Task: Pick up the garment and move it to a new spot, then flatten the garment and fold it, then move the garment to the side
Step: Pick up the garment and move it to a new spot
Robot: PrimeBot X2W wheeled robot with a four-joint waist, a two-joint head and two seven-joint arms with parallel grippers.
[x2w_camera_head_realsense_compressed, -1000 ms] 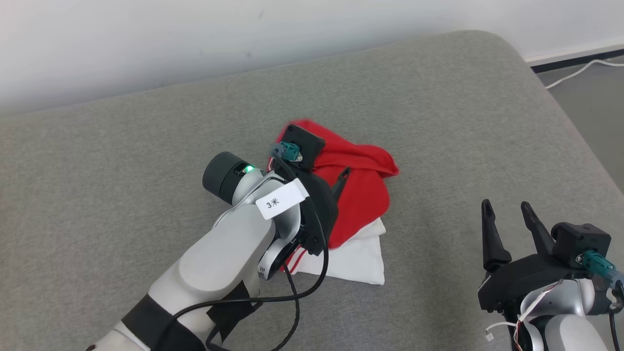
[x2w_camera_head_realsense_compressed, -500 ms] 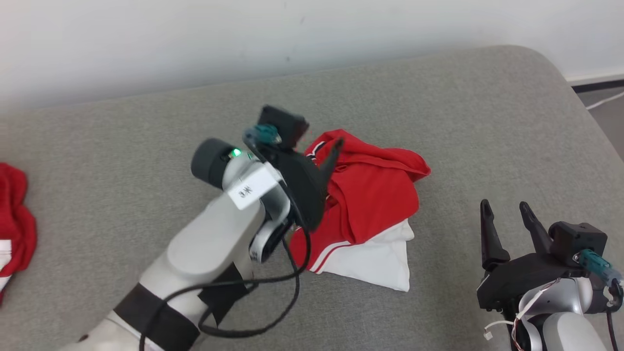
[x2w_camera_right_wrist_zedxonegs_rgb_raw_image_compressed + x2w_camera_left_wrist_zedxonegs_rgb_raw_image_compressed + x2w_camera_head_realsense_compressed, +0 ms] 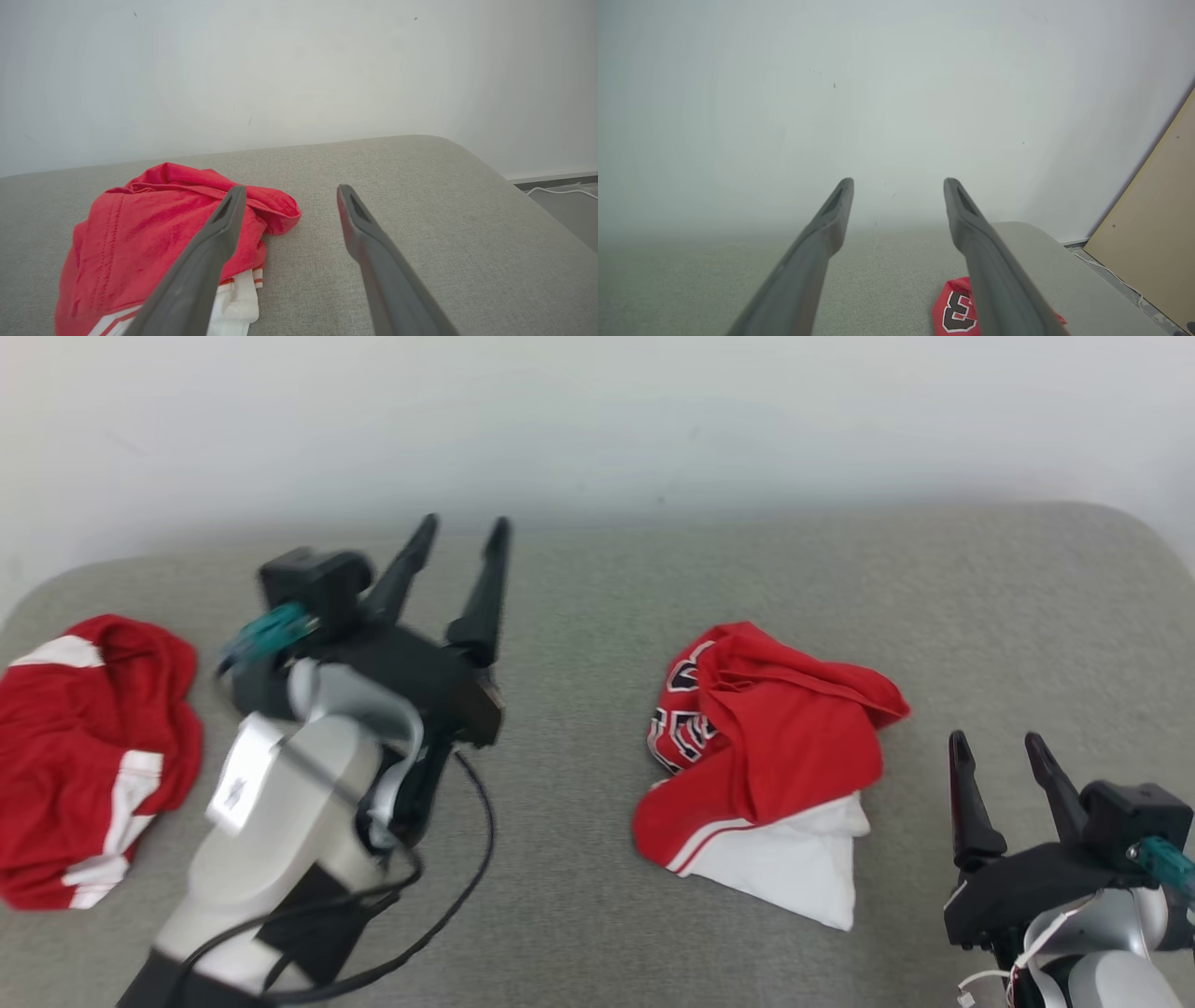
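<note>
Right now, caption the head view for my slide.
Left gripper and right gripper open, crumpled red garment between them on grey cushion.

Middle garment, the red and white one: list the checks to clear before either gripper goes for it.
1. Left gripper open and empty: ok.
2. Right gripper open and empty: ok.
3. Middle garment apart from both grippers: ok.
4. Middle garment flat: not ok, it lies in a crumpled heap.
5. Bare grey cushion around it for a new spot: ok.
6. Left garment apart from it: ok.
</note>
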